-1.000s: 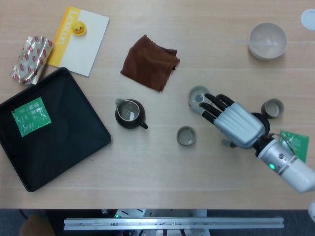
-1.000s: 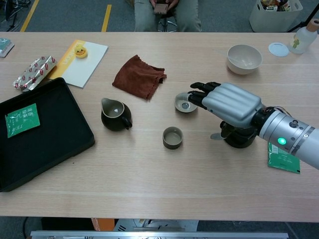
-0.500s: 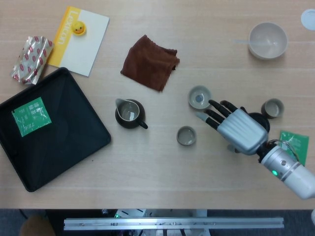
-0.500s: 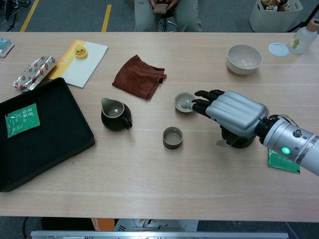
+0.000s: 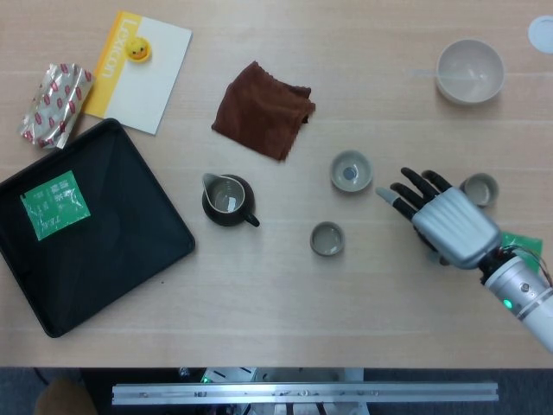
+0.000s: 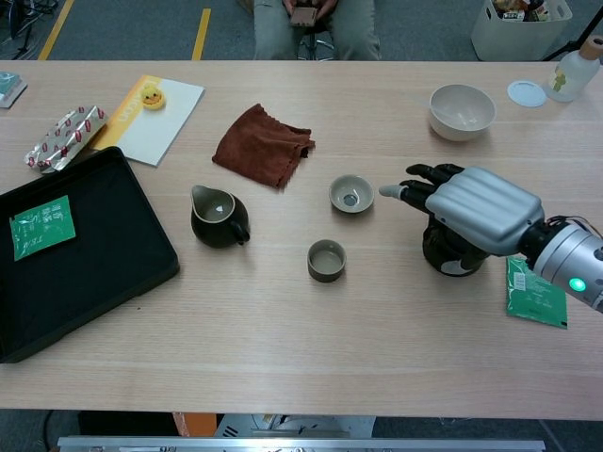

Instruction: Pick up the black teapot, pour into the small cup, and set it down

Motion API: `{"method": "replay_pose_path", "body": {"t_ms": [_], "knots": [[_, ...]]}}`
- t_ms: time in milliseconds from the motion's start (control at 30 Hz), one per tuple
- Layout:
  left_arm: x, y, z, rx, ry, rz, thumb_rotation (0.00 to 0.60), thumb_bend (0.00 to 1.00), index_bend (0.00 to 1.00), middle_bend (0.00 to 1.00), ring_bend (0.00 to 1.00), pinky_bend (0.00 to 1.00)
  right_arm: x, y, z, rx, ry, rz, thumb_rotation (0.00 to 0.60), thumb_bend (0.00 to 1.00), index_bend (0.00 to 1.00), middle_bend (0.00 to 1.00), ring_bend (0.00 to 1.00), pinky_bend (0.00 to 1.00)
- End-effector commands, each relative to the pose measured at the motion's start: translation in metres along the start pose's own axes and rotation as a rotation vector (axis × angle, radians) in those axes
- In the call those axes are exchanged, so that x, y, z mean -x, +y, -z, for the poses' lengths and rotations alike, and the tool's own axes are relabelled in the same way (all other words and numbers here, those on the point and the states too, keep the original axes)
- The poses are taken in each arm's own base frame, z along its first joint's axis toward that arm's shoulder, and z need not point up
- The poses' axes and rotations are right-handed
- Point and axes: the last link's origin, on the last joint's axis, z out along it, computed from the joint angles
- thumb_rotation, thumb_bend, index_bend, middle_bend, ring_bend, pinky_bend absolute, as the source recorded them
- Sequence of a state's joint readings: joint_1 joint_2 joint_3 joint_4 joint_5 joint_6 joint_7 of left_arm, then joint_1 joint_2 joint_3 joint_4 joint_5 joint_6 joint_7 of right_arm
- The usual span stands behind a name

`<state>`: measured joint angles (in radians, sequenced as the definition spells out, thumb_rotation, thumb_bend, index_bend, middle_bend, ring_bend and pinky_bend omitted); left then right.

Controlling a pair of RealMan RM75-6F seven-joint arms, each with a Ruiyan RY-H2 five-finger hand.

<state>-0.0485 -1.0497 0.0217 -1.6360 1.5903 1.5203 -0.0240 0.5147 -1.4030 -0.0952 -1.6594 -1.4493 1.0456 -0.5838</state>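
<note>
Silver-backed, the right hand (image 6: 468, 209) hovers at the right of the frame with dark fingers spread, holding nothing, directly above the black teapot (image 6: 450, 252). Left of it sits the brown small cup (image 6: 326, 260), then a grey cup (image 6: 350, 194) slightly farther up. A dark pitcher (image 6: 219, 218) stands centre-left. The left hand is out of sight.

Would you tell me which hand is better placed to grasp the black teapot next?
Right. The right hand hangs directly over the black teapot, fingers spread and holding nothing; the left hand shows in neither view.
</note>
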Motion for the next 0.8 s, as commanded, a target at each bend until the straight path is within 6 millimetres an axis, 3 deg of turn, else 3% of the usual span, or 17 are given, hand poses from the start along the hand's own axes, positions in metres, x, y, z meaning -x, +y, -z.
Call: {"method": "replay_pose_path", "body": {"t_ms": [33,433,800], "knots": [[0.000,0.000,0.000,0.001,-0.001,0.000,0.600,0.40,0.16,0.24,0.20,0.25,-0.002,0.003,0.004,0.016,0.010,-0.004,0.600,0.00,0.09,0.18,0.00,0.17],[0.001,0.003,-0.001,0.011,-0.003,0.003,0.600,0.40,0.16,0.24,0.20,0.25,-0.010,0.032,0.018,0.131,0.048,-0.023,0.600,0.00,0.09,0.18,0.00,0.17],[0.002,0.005,-0.005,0.018,-0.009,0.003,0.600,0.40,0.16,0.24,0.20,0.25,-0.017,0.058,0.017,0.230,0.065,-0.040,0.600,0.00,0.09,0.18,0.00,0.17]]}}
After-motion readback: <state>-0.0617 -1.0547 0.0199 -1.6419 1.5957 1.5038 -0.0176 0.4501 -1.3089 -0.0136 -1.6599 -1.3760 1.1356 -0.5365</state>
